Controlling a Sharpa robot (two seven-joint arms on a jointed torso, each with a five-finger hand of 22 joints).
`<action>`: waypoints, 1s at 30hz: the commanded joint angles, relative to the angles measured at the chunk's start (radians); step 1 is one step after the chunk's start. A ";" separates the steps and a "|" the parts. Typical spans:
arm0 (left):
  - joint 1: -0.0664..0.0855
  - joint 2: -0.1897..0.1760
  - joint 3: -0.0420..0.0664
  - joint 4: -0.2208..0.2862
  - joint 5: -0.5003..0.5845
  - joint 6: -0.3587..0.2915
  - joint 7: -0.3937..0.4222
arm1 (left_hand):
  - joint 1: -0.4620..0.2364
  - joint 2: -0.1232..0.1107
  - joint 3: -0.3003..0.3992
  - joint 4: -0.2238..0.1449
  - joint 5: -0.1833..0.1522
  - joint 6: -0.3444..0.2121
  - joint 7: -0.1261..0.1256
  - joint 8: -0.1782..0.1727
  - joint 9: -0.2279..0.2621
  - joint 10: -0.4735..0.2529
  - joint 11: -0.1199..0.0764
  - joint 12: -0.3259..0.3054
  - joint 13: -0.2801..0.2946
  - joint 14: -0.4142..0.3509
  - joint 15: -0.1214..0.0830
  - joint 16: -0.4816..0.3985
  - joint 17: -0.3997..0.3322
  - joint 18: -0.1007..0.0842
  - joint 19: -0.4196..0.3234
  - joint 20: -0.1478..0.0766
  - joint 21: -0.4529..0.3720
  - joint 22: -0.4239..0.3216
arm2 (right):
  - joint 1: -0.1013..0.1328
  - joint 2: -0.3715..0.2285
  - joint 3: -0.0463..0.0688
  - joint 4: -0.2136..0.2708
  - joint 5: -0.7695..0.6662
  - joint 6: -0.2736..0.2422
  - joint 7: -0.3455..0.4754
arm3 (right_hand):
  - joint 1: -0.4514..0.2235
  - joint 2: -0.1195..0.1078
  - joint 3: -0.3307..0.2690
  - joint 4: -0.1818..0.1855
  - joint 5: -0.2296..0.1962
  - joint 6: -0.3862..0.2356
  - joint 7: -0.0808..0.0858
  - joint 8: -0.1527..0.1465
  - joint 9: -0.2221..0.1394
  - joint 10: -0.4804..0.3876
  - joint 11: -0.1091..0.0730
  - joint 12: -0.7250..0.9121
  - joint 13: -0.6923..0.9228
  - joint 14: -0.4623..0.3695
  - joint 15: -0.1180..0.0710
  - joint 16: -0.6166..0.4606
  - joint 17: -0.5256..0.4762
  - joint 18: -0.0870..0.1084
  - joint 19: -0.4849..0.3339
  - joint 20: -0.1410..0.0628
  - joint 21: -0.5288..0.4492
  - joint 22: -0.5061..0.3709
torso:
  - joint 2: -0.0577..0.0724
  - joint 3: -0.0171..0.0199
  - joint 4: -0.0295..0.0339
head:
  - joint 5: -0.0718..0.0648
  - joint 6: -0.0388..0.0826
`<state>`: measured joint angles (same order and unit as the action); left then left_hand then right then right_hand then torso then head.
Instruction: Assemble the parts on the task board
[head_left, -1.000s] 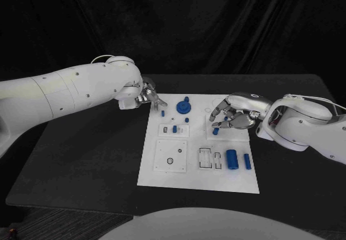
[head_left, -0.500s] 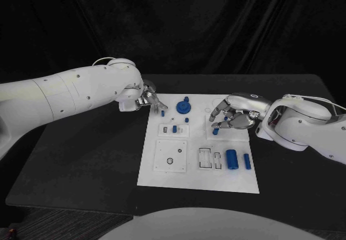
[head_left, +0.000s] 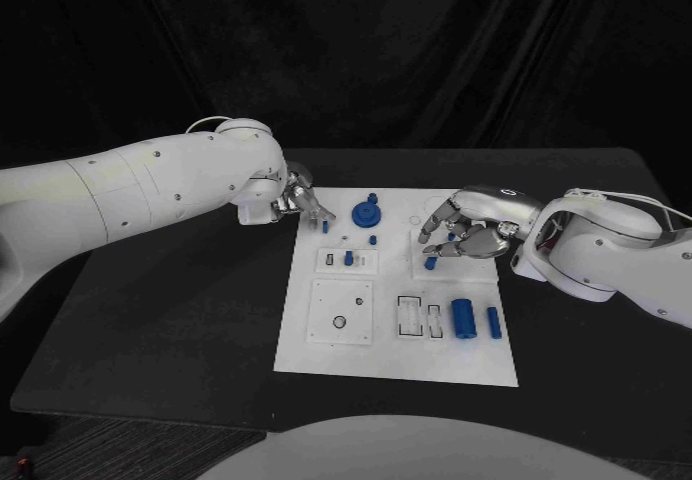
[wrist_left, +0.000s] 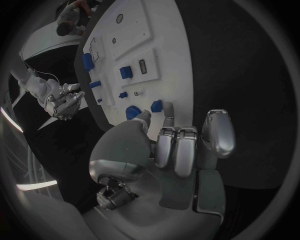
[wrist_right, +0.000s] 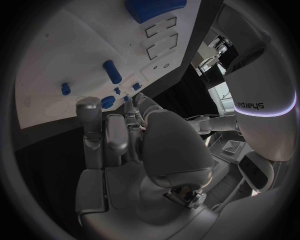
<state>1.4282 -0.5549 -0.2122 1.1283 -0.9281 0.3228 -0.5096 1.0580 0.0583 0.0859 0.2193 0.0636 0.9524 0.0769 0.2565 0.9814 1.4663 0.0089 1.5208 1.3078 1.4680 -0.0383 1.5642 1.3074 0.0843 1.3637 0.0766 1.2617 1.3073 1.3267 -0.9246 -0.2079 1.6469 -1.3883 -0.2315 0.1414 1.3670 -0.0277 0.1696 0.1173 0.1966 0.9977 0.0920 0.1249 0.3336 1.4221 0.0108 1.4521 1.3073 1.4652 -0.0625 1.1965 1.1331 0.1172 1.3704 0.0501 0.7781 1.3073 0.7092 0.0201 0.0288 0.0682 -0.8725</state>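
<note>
The white task board (head_left: 361, 345) lies mid-table. My left hand (head_left: 296, 198) hovers at its far left corner, fingers a little apart and empty. The fingertips (wrist_left: 167, 120) stop just short of a small blue peg (head_left: 326, 226) (wrist_left: 156, 106) beside the blue gear (head_left: 366, 212) (wrist_left: 132, 112). My right hand (head_left: 469, 225) (wrist_right: 134, 135) hangs over the board's far right part with fingers curled toward the thumb. Whether anything sits between them is hidden. A short blue peg (head_left: 431, 263) stands just below those fingers.
More blue parts on the board: a small one (head_left: 349, 258) in a white block, a large cylinder (head_left: 464, 318) and a thinner one (head_left: 495, 322) at the near right. Black table (head_left: 173, 320) surrounds the board. The right hand (wrist_left: 62, 100) shows across the board in the left wrist view.
My left hand has edged slightly toward the small peg at the board's far left. The right hand has stayed in place.
</note>
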 joint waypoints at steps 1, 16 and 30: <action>-0.003 0.003 0.001 0.003 -0.002 0.003 0.019 | 0.003 0.006 -0.003 -0.004 0.007 0.000 -0.001 0.000 0.001 0.023 0.004 -0.004 0.189 0.103 0.006 0.007 0.263 -0.007 -0.007 0.003 -0.006 0.161 | -0.003 0.001 0.001 0.000 0.004 0.007 -0.010 | -0.011 0.000 0.001 0.007 -0.001 0.008 0.002 0.006 0.001 -0.001 0.003 -0.005 0.044 -0.001 0.009 -0.004 -0.001 0.010 -0.003 0.004 -0.003 0.087 | 0.001 -0.0001 0.0004 | 0.000 0.000; -0.003 0.006 0.001 0.004 -0.002 0.001 0.025 | 0.028 0.011 0.005 -0.023 0.046 -0.006 -0.001 -0.007 0.002 0.020 0.004 -0.006 0.188 0.103 0.007 0.007 0.263 -0.006 -0.010 0.004 -0.008 0.160 | -0.004 0.002 0.001 -0.003 0.004 0.013 -0.014 | -0.011 0.001 0.001 0.007 -0.001 0.008 0.002 0.006 0.002 -0.001 0.003 -0.005 0.044 -0.001 0.009 -0.006 -0.003 0.011 -0.003 0.004 -0.005 0.087 | 0.000 0.0002 0.0001 | -0.001 0.000; -0.004 0.009 0.001 0.004 -0.002 0.004 0.025 | 0.066 0.015 0.024 -0.058 0.095 -0.001 -0.007 -0.008 0.004 0.021 0.000 -0.006 0.188 0.103 0.004 0.007 0.263 -0.006 -0.009 0.002 -0.006 0.161 | -0.008 0.005 0.001 -0.007 0.004 0.018 -0.017 | -0.010 0.001 0.002 0.007 -0.001 0.009 0.002 0.006 0.002 -0.004 0.004 -0.008 0.039 -0.003 0.009 -0.011 -0.008 0.013 -0.006 0.005 -0.019 0.084 | 0.000 0.0002 0.0000 | -0.001 0.000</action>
<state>1.4270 -0.5482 -0.2122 1.1305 -0.9285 0.3218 -0.5010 1.1164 0.0736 0.1095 0.1681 0.1532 0.9523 0.0769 0.2524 0.9840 1.4662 0.0089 1.5208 1.3079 1.4680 -0.0384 1.5642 1.3074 0.0843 1.3602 0.0802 1.2566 1.3073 1.3218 -0.9203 -0.2079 1.6404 -1.3850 -0.2215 0.1398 1.3671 -0.0277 0.1725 0.1201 0.1966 1.0007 0.0962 0.1249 0.3343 1.4220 0.0109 1.4483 1.3073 1.4614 -0.0587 1.1926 1.1258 0.1171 1.3683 0.0523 0.7643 1.3080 0.7090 0.0204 0.0285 0.0679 -0.8725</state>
